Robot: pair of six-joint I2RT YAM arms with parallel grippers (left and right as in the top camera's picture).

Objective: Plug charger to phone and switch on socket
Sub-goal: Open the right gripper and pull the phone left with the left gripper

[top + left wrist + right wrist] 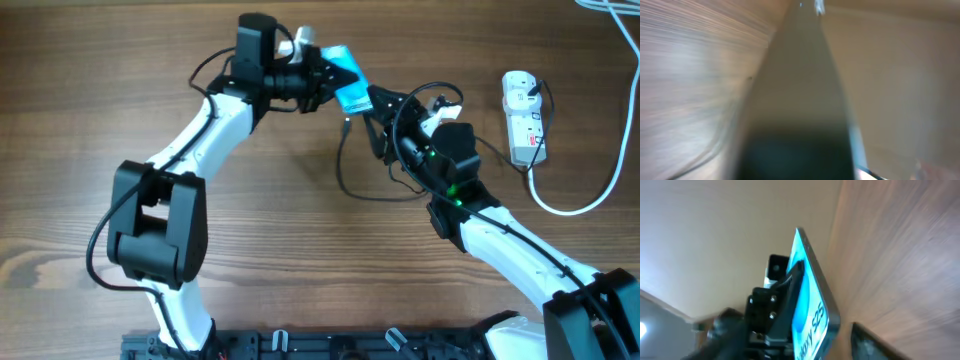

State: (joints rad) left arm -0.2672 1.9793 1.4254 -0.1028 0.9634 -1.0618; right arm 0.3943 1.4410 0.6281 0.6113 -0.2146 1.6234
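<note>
In the overhead view my left gripper (pixel 322 78) is shut on the phone (pixel 352 96) and holds it tilted above the table. The phone fills the left wrist view as a dark blur (pixel 800 100). The right wrist view shows its teal screen (pixel 810 295) edge-on, clamped by the left gripper's black fingers (pixel 772 312). My right gripper (pixel 372 112) is at the phone's lower end. The thin black charger cable (pixel 342 165) runs up to its fingers, which are open; the tip is hidden. The white socket (pixel 523 118) lies at the right.
The charger cable loops over the table below the phone and back under the right arm. The socket's thick white cord (pixel 590 205) curves away to the right edge. One dark right finger (pixel 875 342) shows at the bottom of the right wrist view.
</note>
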